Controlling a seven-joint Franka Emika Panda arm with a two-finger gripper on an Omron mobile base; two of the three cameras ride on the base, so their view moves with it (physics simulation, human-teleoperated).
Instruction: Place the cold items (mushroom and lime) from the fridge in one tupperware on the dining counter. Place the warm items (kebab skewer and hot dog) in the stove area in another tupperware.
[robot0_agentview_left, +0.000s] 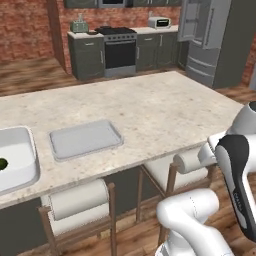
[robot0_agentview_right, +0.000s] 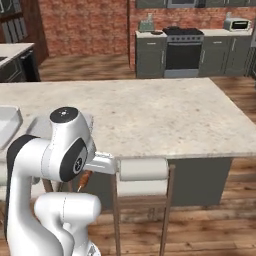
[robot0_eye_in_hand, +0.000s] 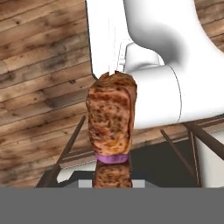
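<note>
The end effector (robot0_eye_in_hand: 113, 173), nearly closed on the kebab skewer (robot0_eye_in_hand: 112, 118), hangs low beside the worktop (robot0_agentview_left: 150, 110), the empty tupperware (robot0_agentview_left: 85, 139) lying above it.

Dining counter (robot0_agentview_left: 150, 107): speckled beige stone look, smooth, low sheen. Tupperware (robot0_agentview_left: 85, 139): pale grey plastic, matt. Kebab skewer (robot0_eye_in_hand: 111, 118): browned, rough, charred meat over 1 purple slice. Floor (robot0_agentview_right: 200, 235): wood planks, satin. Back wall (robot0_agentview_right: 82, 25): red brick, rough. Stools (robot0_agentview_left: 80, 210): wood frames, white padded backs.

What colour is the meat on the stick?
Browned orange with dark speckles, plus a purple slice, on the kebab skewer; the hand view shows it best.
</note>
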